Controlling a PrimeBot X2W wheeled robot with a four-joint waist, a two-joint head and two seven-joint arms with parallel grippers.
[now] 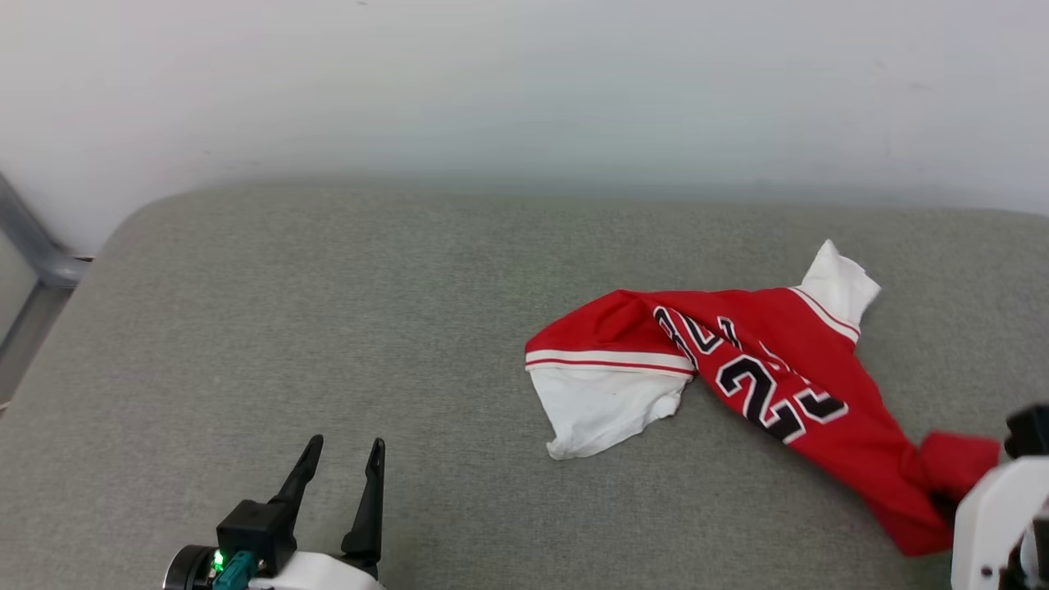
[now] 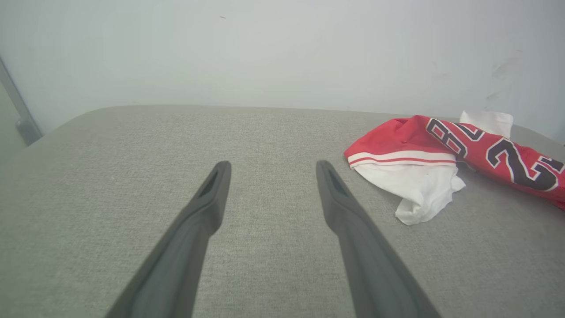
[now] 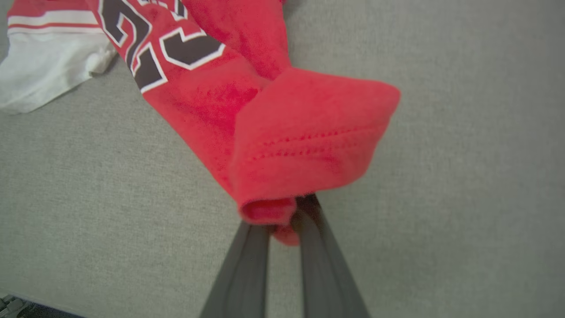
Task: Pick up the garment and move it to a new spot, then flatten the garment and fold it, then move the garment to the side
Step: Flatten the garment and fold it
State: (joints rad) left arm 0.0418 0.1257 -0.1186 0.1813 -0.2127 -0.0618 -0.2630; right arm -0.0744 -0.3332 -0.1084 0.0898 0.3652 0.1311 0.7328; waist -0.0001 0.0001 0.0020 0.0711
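The garment is a red jersey with white sleeves and black white-outlined numbers, stretched in a crumpled band across the right of the grey cushion. Its red hem end is bunched at the lower right, where my right gripper is shut on it, the cloth folded over the fingertips. One white sleeve lies flat toward the middle, the other points to the back. My left gripper stands open at the lower left, well apart from the garment, nothing between its fingers.
A pale wall runs behind the cushion. A grey metal frame stands off the cushion's left corner. The right wrist view catches the cushion's near edge at its bottom left.
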